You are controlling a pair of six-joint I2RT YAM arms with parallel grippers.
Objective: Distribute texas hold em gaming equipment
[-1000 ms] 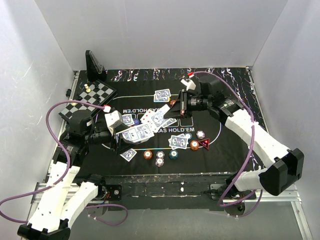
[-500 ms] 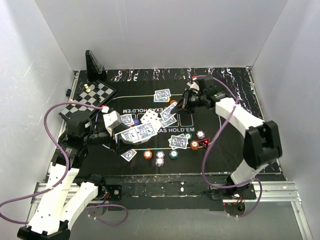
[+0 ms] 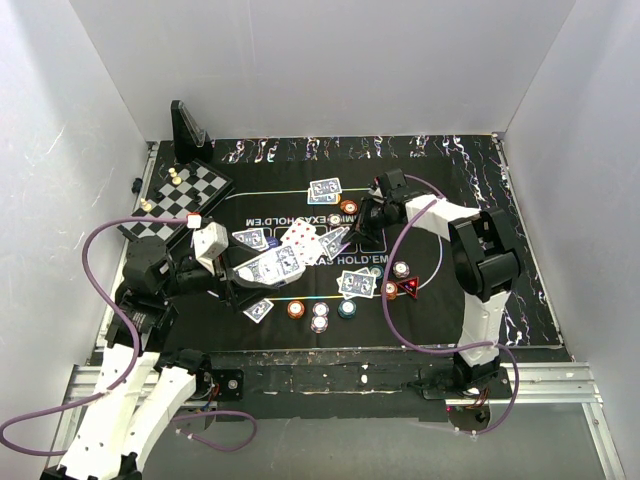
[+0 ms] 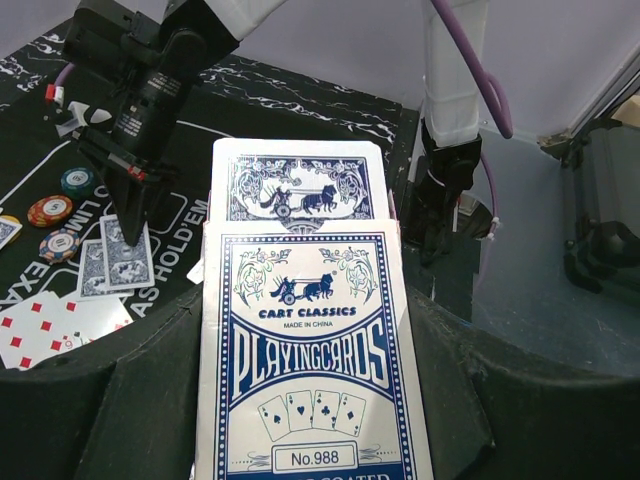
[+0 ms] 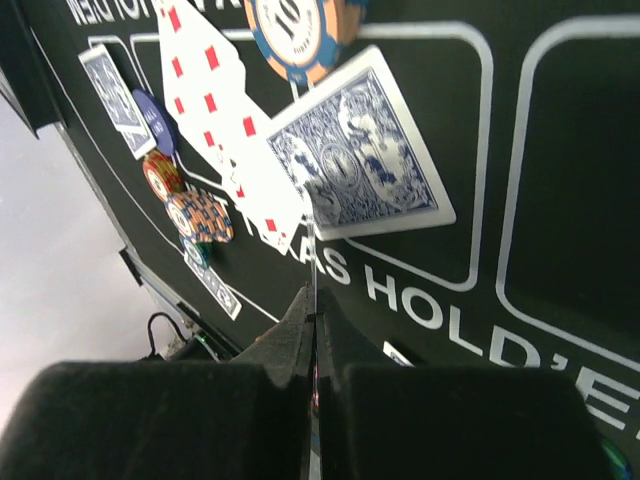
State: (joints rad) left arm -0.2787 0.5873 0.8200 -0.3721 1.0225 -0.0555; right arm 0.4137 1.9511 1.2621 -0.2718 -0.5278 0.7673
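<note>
My left gripper [image 3: 238, 282] is shut on a blue-and-white playing card box [image 4: 305, 350], one card [image 4: 297, 186] sliding out of its far end. My right gripper [image 3: 352, 228] is low over the mat's middle, shut on a single card seen edge-on [image 5: 313, 262]. Just beyond it lie a face-down card [image 5: 355, 160] and a face-up red card [image 5: 225, 130]. More face-down cards [image 3: 325, 190] [image 3: 357, 283] [image 3: 257, 310] lie around. Orange [image 3: 295, 309], white [image 3: 320, 316] and teal [image 3: 346, 308] chips and the red triangle [image 3: 408, 288] sit near the front. I cannot make out the yellow disc.
A black-and-white chessboard [image 3: 190, 190] with small pieces lies at the far left, with a black stand [image 3: 188, 130] behind it. The black mat [image 3: 450, 200] covers the table, and white walls close in on three sides. The right arm's cable [image 3: 400, 320] loops over the mat's front.
My right arm has folded in and its gripper has come down and slightly right toward the mat's middle with the card. My left gripper with the box has drawn back a little.
</note>
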